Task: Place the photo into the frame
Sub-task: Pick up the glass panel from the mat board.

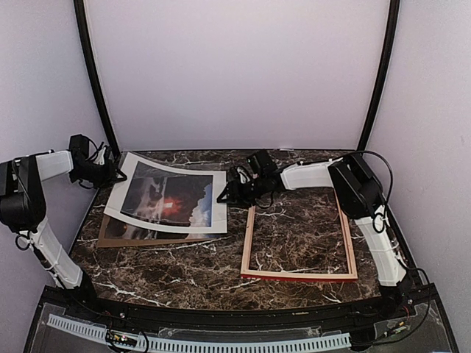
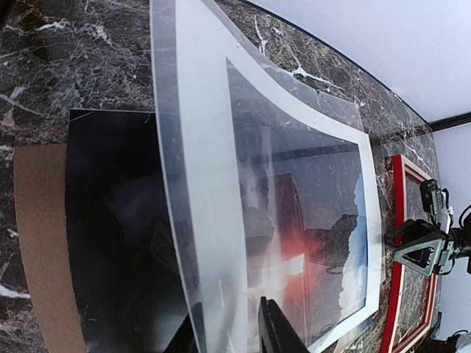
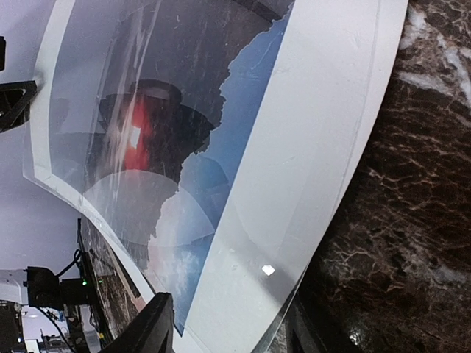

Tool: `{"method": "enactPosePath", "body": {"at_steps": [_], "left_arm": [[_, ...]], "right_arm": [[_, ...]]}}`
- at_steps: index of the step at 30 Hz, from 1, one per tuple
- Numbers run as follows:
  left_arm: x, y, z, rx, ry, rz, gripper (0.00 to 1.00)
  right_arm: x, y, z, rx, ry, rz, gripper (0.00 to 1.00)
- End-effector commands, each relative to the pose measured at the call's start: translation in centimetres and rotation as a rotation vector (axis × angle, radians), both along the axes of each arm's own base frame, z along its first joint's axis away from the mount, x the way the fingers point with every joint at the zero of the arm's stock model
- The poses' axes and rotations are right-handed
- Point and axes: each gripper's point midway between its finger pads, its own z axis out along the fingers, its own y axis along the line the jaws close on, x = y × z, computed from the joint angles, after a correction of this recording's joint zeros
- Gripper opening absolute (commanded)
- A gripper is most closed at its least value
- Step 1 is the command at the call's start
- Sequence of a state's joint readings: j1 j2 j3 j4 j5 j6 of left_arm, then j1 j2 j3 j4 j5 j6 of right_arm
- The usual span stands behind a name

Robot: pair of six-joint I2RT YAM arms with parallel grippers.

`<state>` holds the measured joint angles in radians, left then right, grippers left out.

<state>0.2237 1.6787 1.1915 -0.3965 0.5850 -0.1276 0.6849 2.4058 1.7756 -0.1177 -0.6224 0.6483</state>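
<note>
Both arms are on the photo (image 1: 173,198), one at each short edge.

Left pincer (image 1: 115,176): nearly closed, clamped on the left edge of the sheet. In the left wrist view its fingers (image 2: 280,334) sit on either side of the edge.

Right pincer (image 1: 225,195): at the right edge, only part closed. The lower finger (image 3: 151,327) shows under the sheet in the right wrist view.

The photo is picture side up and held off the desk (image 1: 184,272) at the left-centre, with its shadow showing below. It's bowed, not flat: the far-left corner rides high and the near edge sags. The red-orange glow is at the middle, with dark rock around it and blue toward the right.

The white border (image 2: 294,95) runs round the picture, and a glossy clear sheet (image 2: 184,184) lies over it, overhanging on the left pincer's side. I can't tell whether these are separate layers or stuck together, so I'm treating them as one stack.

The brown cardboard (image 1: 110,237) lies flat on the desk under the near-left part of the stack, with its near-left corner sticking out.

The frame (image 1: 248,241) lies flat on the desk to the right of the photo, not touching it. The pale rails face up, red shows along the near rail, and marble is visible through the opening. The right pincer hangs just beyond its far-left corner.
</note>
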Motion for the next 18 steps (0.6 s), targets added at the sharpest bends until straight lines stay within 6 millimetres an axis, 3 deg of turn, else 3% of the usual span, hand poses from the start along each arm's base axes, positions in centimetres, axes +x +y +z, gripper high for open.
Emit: {"method": "enactPosePath", "body": {"at_steps": [1,18], "left_arm": [[-0.6,0.0,1.3,0.029,-0.037,0.031,0.25],[-1.5,0.4,0.5,0.085,-0.023,0.065,0.26]], "right_arm": [[-0.3,0.0,2.7,0.044,-0.003,-0.001,0.51],[-1.0,-0.8,4.2,0.034,-0.026,-0.006,0.42]]}}
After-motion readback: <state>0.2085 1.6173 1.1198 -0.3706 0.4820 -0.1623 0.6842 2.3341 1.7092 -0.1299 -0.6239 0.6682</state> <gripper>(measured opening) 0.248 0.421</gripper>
